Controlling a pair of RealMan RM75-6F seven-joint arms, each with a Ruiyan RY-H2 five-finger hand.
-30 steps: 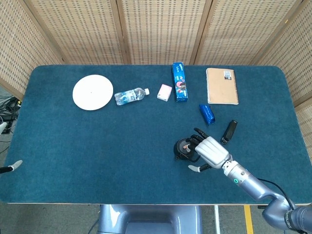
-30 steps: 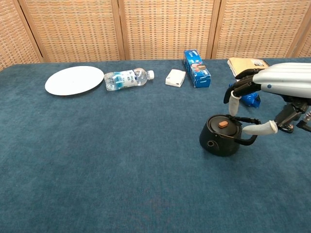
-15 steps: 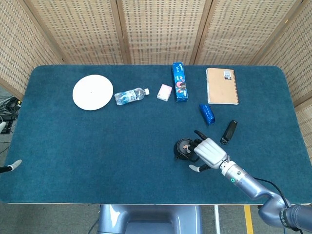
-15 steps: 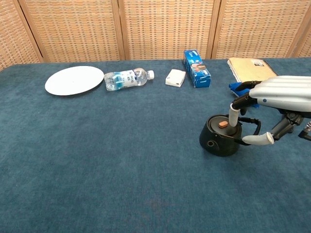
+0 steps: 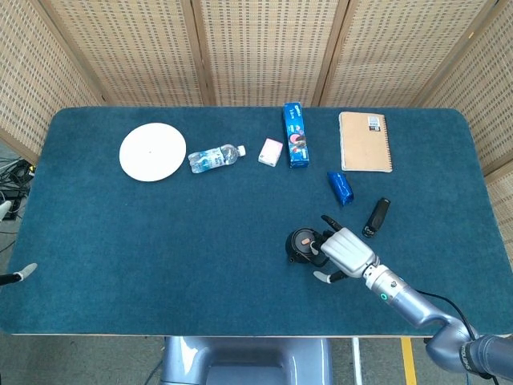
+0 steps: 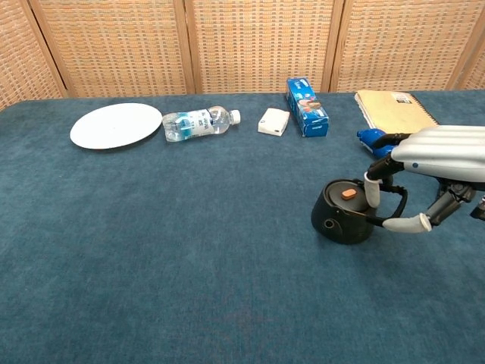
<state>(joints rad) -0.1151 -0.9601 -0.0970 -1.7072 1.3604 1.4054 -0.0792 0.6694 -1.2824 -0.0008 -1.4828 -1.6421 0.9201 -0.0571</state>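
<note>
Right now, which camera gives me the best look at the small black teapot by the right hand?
Chest view: the small black teapot shows side-on, lid knob and handle visible, the right hand reaching over it. Head view shows only its top, partly covered by that hand.

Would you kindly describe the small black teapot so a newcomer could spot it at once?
On the blue table, look to the near right part, where the right hand reaches in. The black teapot sits at its fingertips: round, dark, with an orange knob on its lid, unlike the flat blue and black items behind it.
</note>
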